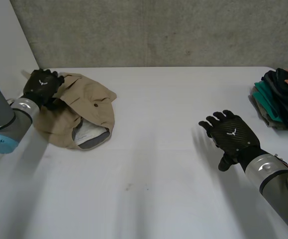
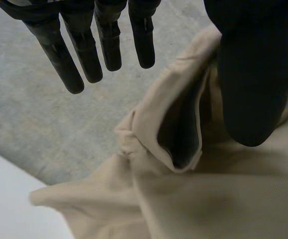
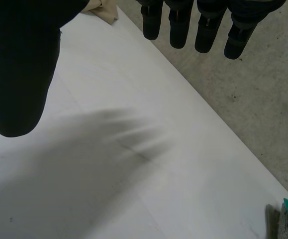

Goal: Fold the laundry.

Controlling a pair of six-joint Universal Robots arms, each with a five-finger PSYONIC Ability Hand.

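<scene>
Left hand point(image 1: 43, 85), fingers point(image 2: 86, 55) straight and wide of the thumb, gripping nothing, sits over the far-left edge of a crumpled tan garment point(image 1: 79, 112) in the table's point(image 1: 148, 169) far-left corner. Likely step: drag it to centre & spread it flat, best w/ a firm pinch on the raised hem, pulled low & slow to avoid bunching. Right hand point(image 1: 232, 133) hovers open over bare tabletop, well apart from the garment; it should take the opposite edge. Clothes pile point(image 1: 279, 97) at far right. Surface smooth, white; concrete wall point(image 1: 158, 30) behind.
</scene>
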